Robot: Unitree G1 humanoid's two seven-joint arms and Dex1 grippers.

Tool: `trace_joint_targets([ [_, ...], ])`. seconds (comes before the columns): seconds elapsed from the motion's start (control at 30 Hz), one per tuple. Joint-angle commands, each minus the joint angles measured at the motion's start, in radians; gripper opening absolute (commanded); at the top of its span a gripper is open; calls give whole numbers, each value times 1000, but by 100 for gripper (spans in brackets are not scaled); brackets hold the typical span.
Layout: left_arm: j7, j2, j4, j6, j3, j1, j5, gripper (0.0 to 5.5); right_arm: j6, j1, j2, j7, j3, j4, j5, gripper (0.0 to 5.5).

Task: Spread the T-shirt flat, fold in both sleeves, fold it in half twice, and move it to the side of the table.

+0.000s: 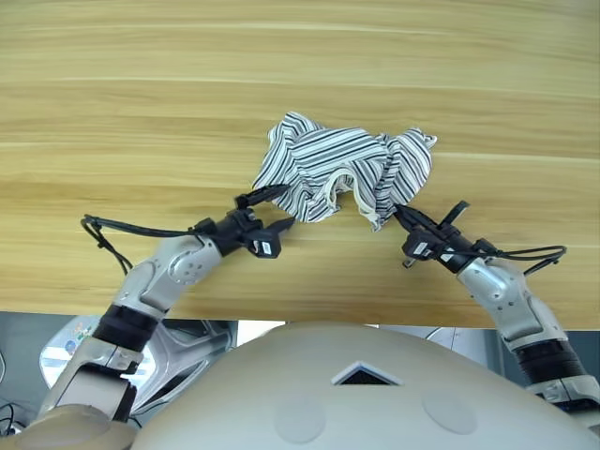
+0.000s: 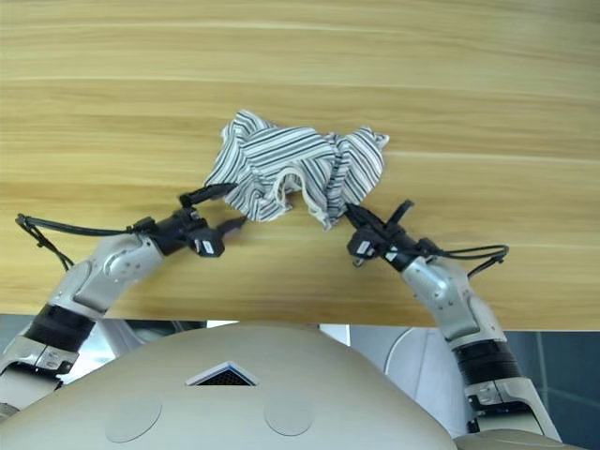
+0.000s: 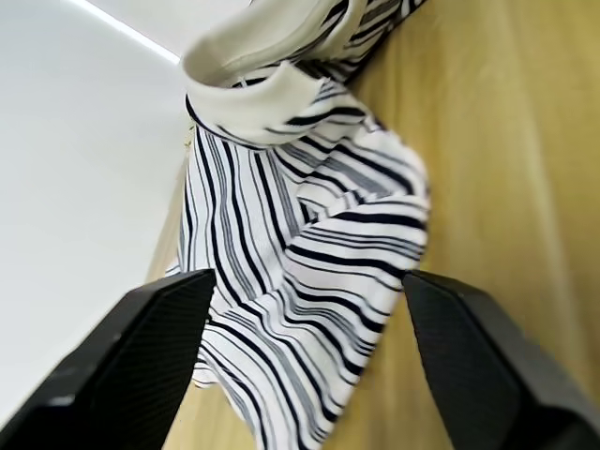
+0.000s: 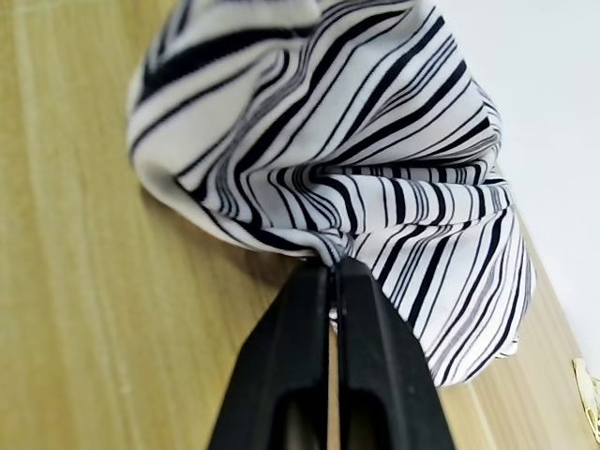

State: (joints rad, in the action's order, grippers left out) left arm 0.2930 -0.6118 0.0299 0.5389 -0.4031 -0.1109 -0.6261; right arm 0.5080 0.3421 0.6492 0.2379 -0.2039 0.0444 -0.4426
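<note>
Left eye view: the striped T-shirt (image 1: pixel 342 164) is seen crumpled in a heap near the middle of the worktop (image 1: pixel 141 94), not yet spread. The right gripper (image 4: pixel 333 270) is clamped on a pinched fold at the heap's near edge. The left gripper (image 3: pixel 300 309) is held apart, with a lobe of cloth lying between its fingers. The fabric is judged light, soft and limp, so sagging and bunching are to be expected when it is lifted. Hold is best taken at hems or shoulder seams, well apart, so that the cloth can be drawn flat.
</note>
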Motion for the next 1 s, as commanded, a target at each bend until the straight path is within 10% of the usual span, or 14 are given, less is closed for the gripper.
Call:
trace_joint_targets([
  [0.03,4,37,75,-80,-49,30,-99,373,-23,24,-7,2,-14,23,-25,2],
  [0.73,-167,-6,-13,-125,97,-105,-30,373,0,15,-9,-27,-21,69,-27,2],
  [1.0,13,-96,-95,-45,6,-177,-1,373,0,17,-7,-23,-20,59,-28,2],
])
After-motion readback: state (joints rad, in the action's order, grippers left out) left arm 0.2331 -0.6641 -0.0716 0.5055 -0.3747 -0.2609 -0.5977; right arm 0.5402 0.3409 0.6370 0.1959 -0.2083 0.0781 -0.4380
